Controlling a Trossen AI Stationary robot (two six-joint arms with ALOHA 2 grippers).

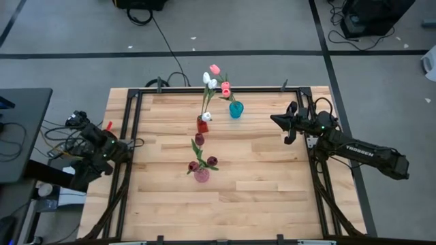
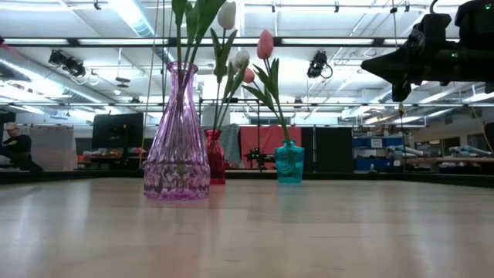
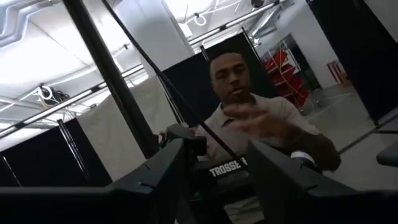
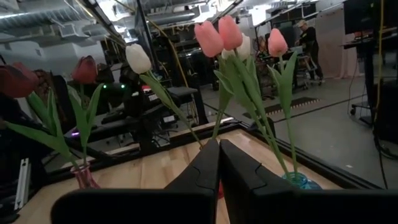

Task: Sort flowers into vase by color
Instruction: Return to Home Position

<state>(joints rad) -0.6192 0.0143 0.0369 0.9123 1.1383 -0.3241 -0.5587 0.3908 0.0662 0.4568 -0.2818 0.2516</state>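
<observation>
Left to right across the table (image 1: 272,184):

1. Left arm (image 1: 102,151): folded at the table's left edge. Left gripper (image 3: 216,150) angled up toward a person (image 3: 261,118) beyond the table; fingers spread apart, nothing between them.

2. Pink vase (image 1: 201,175): clear pink glass, upright, nearest the front of the three vases. Holds three dark maroon tulips (image 1: 199,139), heads spread above the rim.

3. Red vase (image 1: 202,124): upright, behind the pink vase and about in line with it. Holds three white tulips (image 1: 206,77), two heads high toward the far edge and one low beside the vase.

4. Blue vase (image 1: 236,109): small, teal, upright, just right of the red vase and a little farther back. Holds three pink tulips (image 1: 225,88), leaning toward the far edge.

5. Right arm (image 1: 361,153): reaching in across the table's right edge. Right gripper (image 1: 276,121) raised above the table top, pointing toward the vases, well apart from them; fingers pressed together, empty.

All nine flowers stand in vases, one colour to each; none lies on the table
</observation>
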